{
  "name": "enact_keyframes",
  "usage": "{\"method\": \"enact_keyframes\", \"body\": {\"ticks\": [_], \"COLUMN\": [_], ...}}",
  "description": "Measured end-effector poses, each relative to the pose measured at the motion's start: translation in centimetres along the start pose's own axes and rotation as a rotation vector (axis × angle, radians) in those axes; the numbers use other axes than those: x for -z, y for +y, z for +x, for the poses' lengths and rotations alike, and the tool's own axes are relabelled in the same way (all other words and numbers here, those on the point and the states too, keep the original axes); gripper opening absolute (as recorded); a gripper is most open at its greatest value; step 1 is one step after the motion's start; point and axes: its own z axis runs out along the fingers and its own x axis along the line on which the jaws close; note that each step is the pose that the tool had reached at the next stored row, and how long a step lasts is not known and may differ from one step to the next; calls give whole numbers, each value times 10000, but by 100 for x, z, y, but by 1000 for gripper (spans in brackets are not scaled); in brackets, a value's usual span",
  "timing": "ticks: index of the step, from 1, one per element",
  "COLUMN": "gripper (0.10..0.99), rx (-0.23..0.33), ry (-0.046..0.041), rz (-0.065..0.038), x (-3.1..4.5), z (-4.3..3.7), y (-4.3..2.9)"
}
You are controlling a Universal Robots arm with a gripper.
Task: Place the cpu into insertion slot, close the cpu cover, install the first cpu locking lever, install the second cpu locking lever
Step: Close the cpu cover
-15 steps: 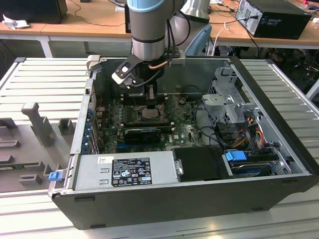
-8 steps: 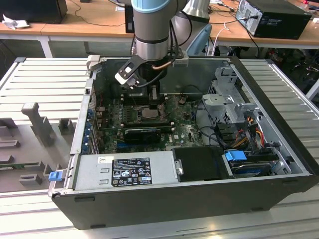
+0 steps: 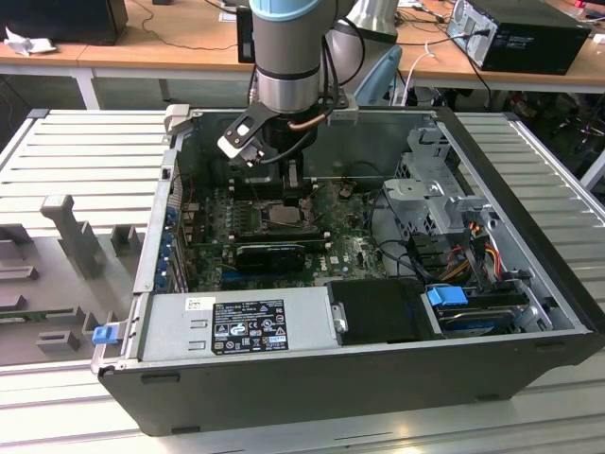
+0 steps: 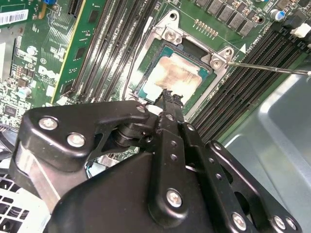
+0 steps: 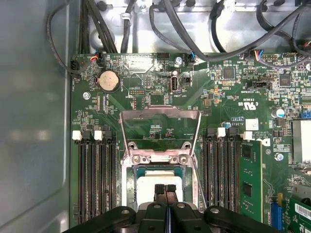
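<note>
Sitting between two banks of black memory slots, the socket had the chip lying flat inside it, with the metal cover raised open beyond. The gripper hung just over the chip, its fingers pressed together and gripping nothing.

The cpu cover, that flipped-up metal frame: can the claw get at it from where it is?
Probably yes. The cpu cover stands open right behind the cpu, and the claw hangs shut over the cpu with nothing lying between it and the frame, so the way looks free.
</note>
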Motion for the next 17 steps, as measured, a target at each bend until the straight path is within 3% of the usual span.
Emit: {"method": "enact_keyframes", "body": {"ticks": [17], "gripper": [106], "rx": [2], "ry": [-33], "rz": [0], "x": [33], "z": [14], "y": [58]}}
